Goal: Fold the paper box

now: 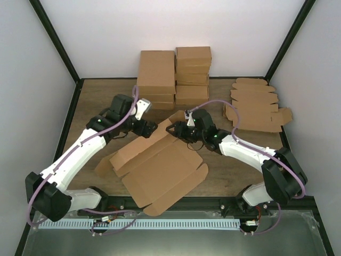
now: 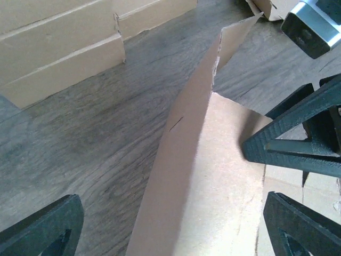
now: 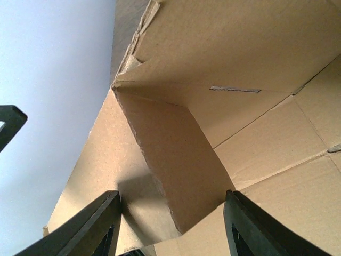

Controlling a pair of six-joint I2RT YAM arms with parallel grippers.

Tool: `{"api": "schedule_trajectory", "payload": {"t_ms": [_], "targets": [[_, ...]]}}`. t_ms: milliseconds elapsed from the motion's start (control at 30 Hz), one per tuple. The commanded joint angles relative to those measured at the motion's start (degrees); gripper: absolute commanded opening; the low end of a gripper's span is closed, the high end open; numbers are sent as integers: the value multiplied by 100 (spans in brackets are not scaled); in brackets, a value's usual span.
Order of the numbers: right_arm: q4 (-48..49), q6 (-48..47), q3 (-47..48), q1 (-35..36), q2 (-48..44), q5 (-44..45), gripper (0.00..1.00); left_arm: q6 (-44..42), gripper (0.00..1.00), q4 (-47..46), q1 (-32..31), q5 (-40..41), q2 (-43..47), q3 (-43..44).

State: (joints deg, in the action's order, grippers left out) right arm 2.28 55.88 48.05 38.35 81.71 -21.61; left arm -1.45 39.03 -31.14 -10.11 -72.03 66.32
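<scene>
The paper box (image 1: 160, 170) is lying opened out on the wooden table (image 1: 96, 96), its broad flat panel reaching toward the near edge between the two arm bases. Its far panel is standing up off the surface, tilted. The left gripper (image 1: 148, 129) is hovering at that raised panel, jaws spread wide and clamping nothing, with the cardboard edge sitting between its fingers (image 2: 42, 229). The right gripper (image 1: 177, 129) is meeting the same panel from the right, jaws about halfway apart around a folded side flap (image 3: 176, 160); whether it is pinching the flap cannot be told. Farther back, smaller brown boxes (image 1: 157, 74) are sitting stacked against the wall, and flat blanks (image 1: 256, 104) are lying at the far right.
</scene>
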Motion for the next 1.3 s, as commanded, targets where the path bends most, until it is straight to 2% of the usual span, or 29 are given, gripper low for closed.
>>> {"api": "schedule_trajectory", "payload": {"t_ms": [0,133,233,633,867,1267], "targets": [[-251,-196,237,41,82,183,55,32,92,-86,332,-894,-176,-93],[-300,-255,306,43,84,217,55,49,83,-208,433,-1189,-313,-165],[-340,-311,344,42,91,252,55,-2,80,-335,453,-1343,-389,-250],[-376,-459,480,39,221,303,56,-22,57,-357,579,-1411,-763,-275],[-467,-597,556,41,266,458,56,-29,52,-387,592,-1571,-888,-347],[-445,-761,591,41,193,440,56,-11,52,-632,597,-1740,-671,-544]]}}
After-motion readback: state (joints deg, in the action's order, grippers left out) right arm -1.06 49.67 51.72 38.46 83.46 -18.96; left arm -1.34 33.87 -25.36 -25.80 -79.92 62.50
